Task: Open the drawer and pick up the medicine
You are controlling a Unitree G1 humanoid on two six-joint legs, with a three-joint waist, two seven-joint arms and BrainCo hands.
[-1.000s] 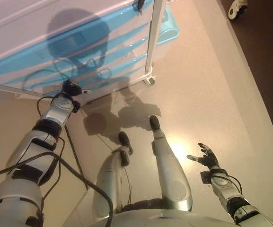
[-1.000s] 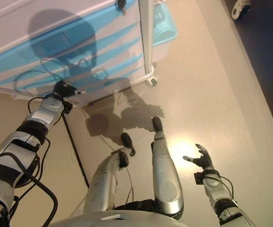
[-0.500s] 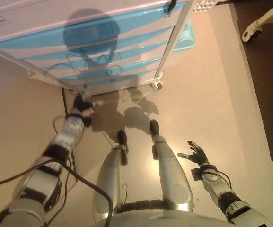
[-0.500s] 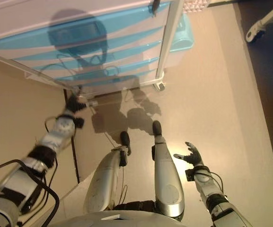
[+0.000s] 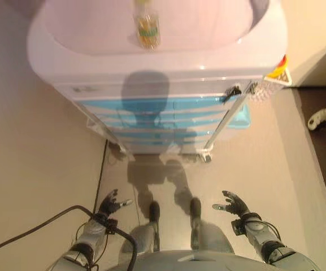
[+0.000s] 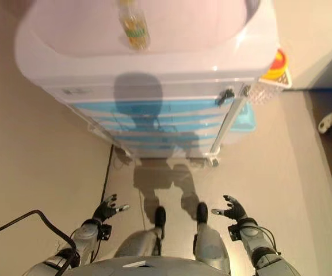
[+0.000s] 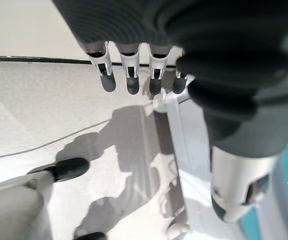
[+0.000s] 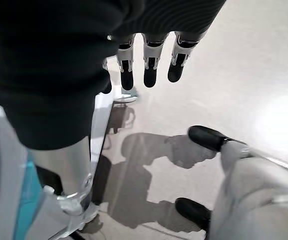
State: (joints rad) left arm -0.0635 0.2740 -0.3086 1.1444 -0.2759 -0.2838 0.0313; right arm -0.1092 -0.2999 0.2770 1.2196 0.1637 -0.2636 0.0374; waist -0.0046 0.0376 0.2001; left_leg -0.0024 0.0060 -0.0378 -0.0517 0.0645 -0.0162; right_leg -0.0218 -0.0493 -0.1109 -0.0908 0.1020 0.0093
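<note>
A white cart (image 5: 151,68) stands ahead of me, with a stack of blue-fronted drawers (image 5: 168,107) that all look shut. A small dark latch (image 5: 232,91) sits at the right end of the top drawer. On the cart's top stands a clear bottle (image 5: 147,25) with yellowish contents and a green label. No medicine shows anywhere else. My left hand (image 5: 111,203) hangs low, well short of the cart, open and empty, its fingers (image 7: 129,80) straight. My right hand (image 5: 233,204) is also low, open and empty, with straight fingers (image 8: 148,65).
A yellow and red container (image 5: 278,68) and a mesh basket (image 5: 263,90) hang on the cart's right side. A light blue bin (image 5: 240,119) sits behind its right post. A white wheeled leg (image 5: 324,116) stands on the darker floor at the right.
The camera has tipped up and drawn back, so the cart's top now shows. My left hand has come away from the cart's lowest drawers and is now level with the right hand.
</note>
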